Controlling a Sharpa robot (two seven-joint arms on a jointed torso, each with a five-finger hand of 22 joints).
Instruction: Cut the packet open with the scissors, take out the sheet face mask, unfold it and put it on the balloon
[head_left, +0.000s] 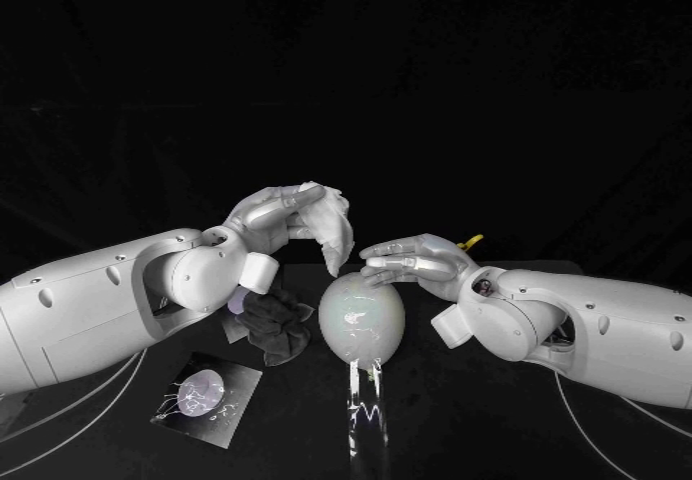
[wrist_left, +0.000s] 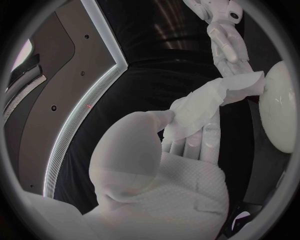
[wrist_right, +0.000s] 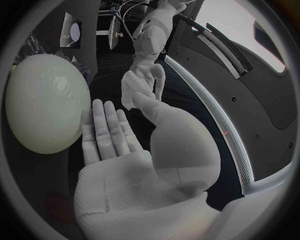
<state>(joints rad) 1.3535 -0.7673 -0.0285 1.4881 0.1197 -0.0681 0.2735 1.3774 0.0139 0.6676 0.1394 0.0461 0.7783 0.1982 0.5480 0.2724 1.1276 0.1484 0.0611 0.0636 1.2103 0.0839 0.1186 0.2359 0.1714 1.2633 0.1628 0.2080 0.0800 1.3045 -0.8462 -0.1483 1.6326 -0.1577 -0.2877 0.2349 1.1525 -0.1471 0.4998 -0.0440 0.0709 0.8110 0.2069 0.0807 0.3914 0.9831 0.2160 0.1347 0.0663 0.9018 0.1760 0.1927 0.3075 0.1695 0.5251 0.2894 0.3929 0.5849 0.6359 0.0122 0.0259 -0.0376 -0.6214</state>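
Under left hand (head_left: 274, 215) fingers: mask (head_left: 335, 230) pinched at top edge, bunched. Its lower edge hangs at balloon (head_left: 358, 320) top, contact unclear. Right hand (head_left: 418, 262) fingers straight, pressed together, just clear of balloon's upper side, holding nothing. Gap between the two sets of fingertips is narrow, mask edge in it. Packet (head_left: 206, 392) flat on table (head_left: 476, 420), well below left fingers. Dark crumpled wad (head_left: 274, 325) between packet and balloon.

Glossy white arms (head_left: 101, 310), silver hands (head_left: 274, 213)

No lettering can be read; the packet (head_left: 206, 392) bears a print, perhaps a drawing.
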